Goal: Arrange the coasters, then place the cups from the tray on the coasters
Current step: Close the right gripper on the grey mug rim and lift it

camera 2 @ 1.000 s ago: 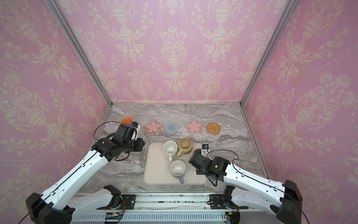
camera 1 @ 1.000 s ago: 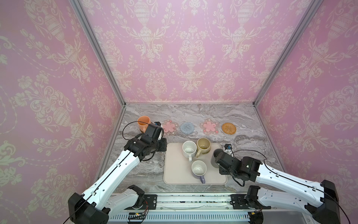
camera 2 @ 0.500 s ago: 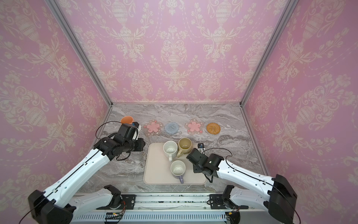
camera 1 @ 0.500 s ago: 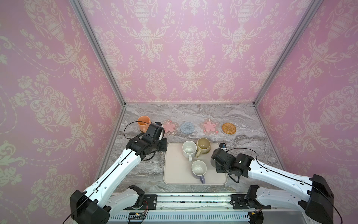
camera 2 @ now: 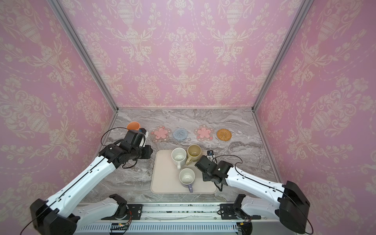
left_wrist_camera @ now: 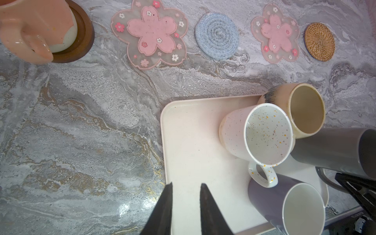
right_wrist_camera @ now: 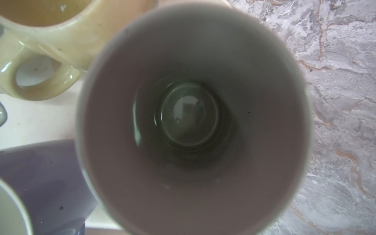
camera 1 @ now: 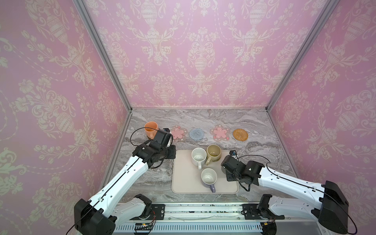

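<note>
Coasters (camera 2: 180,133) lie in a row on the worktop (camera 1: 254,122), well beyond both tools: a pink flower coaster (camera 1: 178,133), a blue crocheted coaster (camera 1: 197,133), a second pink flower coaster (camera 1: 219,132) and a rattan coaster (camera 1: 240,134), spaced apart so each can take one mug. Nearest the left tool (left_wrist_camera: 187,184), the dark brown coaster (left_wrist_camera: 81,38) already carries the orange mug (camera 1: 151,130). That tool hangs above the tray (camera 1: 183,183) edge, fingers slightly apart and empty, free for another pick. The right tool (left_wrist_camera: 341,180) is closed; we judge it grips the handle (left_wrist_camera: 325,177) of the dark grey mug (right_wrist_camera: 193,122), upright on the tray directly beneath its camera. Crowded beside that tool stand the speckled white mug (camera 1: 198,157), beige mug (camera 1: 214,152) and lavender mug (camera 1: 209,177), so we expect a straight lift.
</note>
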